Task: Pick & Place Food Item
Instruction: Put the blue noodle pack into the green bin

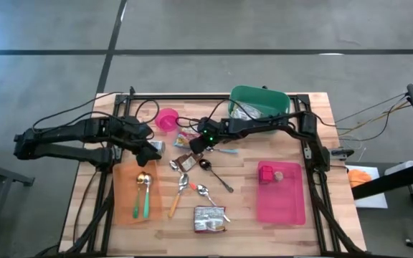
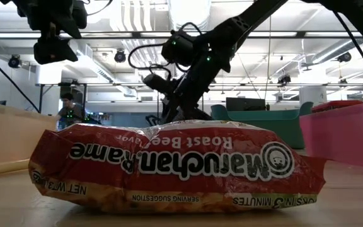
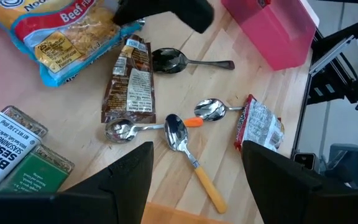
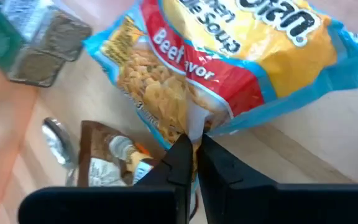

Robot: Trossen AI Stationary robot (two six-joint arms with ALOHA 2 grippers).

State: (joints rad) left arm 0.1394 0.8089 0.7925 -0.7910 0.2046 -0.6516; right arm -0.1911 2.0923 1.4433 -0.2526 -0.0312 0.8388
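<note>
A blue, yellow and red beef ramen packet (image 4: 229,56) lies near the table's middle (image 1: 186,136), by a brown snack packet (image 1: 183,162) and several spoons. My right gripper (image 4: 196,155) reaches in from the table's right (image 1: 196,145) and is shut on this packet. My left gripper (image 3: 197,180) is open and empty. It hovers at the table's left (image 1: 149,152), over a sesame box (image 3: 17,149). A red Maruchan ramen packet (image 2: 175,167) lies flat near the front edge (image 1: 210,218). My right gripper pinches the beef ramen packet's edge (image 4: 194,127) between its two fingertips (image 4: 180,152), at the packet's near end beside the red band. The fingers slant down at it from the table's right. Whether the packet is off the table, I cannot tell.
A green bin (image 1: 260,104) stands at the back. A pink cup (image 1: 167,120) stands at the back left. A pink tray (image 1: 282,204) with a small item is at the right. An orange tray (image 1: 124,204) with a spoon and a green utensil is at the left.
</note>
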